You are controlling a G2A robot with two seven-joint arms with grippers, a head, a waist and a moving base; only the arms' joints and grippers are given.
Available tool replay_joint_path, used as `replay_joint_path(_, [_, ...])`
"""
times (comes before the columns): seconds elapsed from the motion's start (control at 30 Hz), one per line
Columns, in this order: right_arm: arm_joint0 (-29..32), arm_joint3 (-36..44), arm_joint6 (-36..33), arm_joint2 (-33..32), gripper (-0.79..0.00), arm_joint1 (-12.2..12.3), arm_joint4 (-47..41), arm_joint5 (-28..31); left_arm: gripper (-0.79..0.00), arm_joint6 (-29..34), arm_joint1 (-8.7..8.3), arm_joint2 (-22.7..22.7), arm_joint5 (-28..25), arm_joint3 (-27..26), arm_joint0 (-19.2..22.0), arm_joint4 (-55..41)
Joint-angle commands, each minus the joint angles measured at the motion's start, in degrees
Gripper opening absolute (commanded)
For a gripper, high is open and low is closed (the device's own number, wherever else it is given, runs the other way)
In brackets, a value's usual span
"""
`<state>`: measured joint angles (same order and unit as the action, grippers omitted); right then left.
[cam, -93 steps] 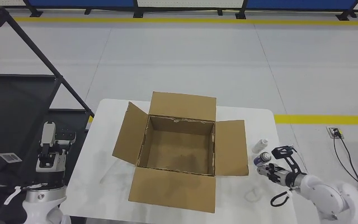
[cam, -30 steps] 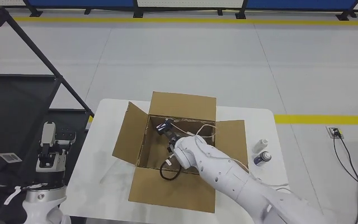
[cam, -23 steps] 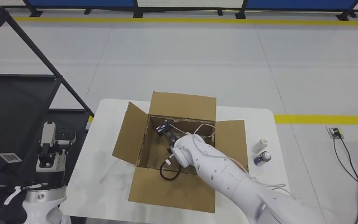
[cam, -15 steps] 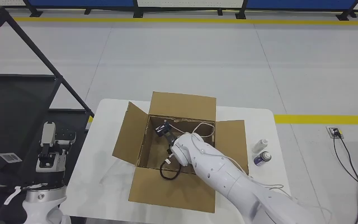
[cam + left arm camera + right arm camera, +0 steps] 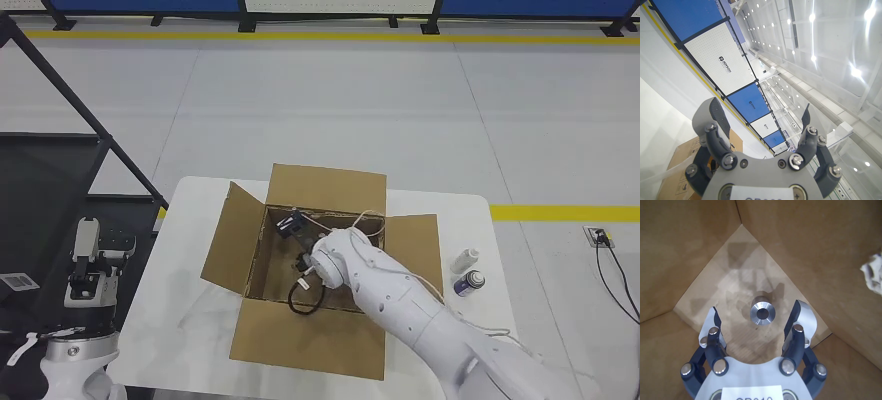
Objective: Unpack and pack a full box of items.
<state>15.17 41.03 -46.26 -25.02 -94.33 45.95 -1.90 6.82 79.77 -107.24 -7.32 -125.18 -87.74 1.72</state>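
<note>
So the cardboard box (image 5: 325, 185) sits mid-desk (image 5: 200, 300) with all four flaps folded out, and the right arm (image 5: 400, 300) is bent over the rim and down into it. From the wrist camera, the right pincer (image 5: 756, 311) is spread wide open inside the box, holding nothing. A short metal cylinder (image 5: 762, 313) with a hole bored in its end stands upright on the box floor (image 5: 745, 279), right between the two fingers (image 5: 716, 317), with a clear gap on each side. There's a white crumpled scrap (image 5: 873, 275) stuck on one inner wall, maybe torn paper or tape, hard to say from here.

Out on the desk, beside the right-hand flap, a small white bottle (image 5: 468, 260) and a dark can (image 5: 468, 283) stand just next to each other.

The left pincer (image 5: 761, 109) is well away from all this, pointed up at the ceiling, fingers apart and empty, with a corner of the box (image 5: 687, 151) showing below it.
</note>
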Motion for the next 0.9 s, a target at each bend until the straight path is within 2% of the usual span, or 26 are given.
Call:
replay_joint_path(0.0, [1.1, 3.8, -1.0, -1.6, -0.065, 1.6, 1.2, 0.1, 0.0, 0.0, 0.0, 0.0, 0.0, 0.0, 0.0, 0.0])
replay_joint_path(0.1, [4.0, 11.8, -2.8, -5.5, -0.074, 4.8, 3.1, 0.4, 0.0, 0.0, 0.0, 0.0, 0.0, 0.0, 0.0, 0.0])
replay_joint_path(0.2, [8.8, 23.1, -5.6, -11.4, -0.086, 8.7, 5.8, 0.9, 0.0, 0.0, 0.0, 0.0, 0.0, 0.0, 0.0, 0.0])
replay_joint_path(0.37, [21.3, 45.4, -12.7, -26.0, -0.065, 15.2, 10.0, 4.6, 0.0, 0.0, 0.0, 0.0, 0.0, 0.0, 0.0, 0.0])
replay_joint_path(0.47, [29.4, 56.3, -13.5, -35.6, 0.0, 18.0, 12.6, 5.8, 0.0, 0.0, 0.0, 0.0, 0.0, 0.0, 0.0, 0.0])
replay_joint_path(0.5, [31.9, 59.1, -13.5, -38.9, 0.0, 18.7, 12.7, 6.3, 0.0, 0.0, 0.0, 0.0, 0.0, 0.0, 0.0, 0.0])
replay_joint_path(0.67, [41.4, 67.1, -12.2, -55.3, 0.0, 21.2, 11.3, 8.2, 0.0, 0.0, 0.0, 0.0, 0.0, 0.0, 0.0, 0.0])
replay_joint_path(0.87, [48.9, 67.3, -9.6, -70.7, 0.0, 22.8, 8.9, 8.8, 0.0, 0.0, 0.0, 0.0, 0.0, 0.0, 0.0, 0.0])
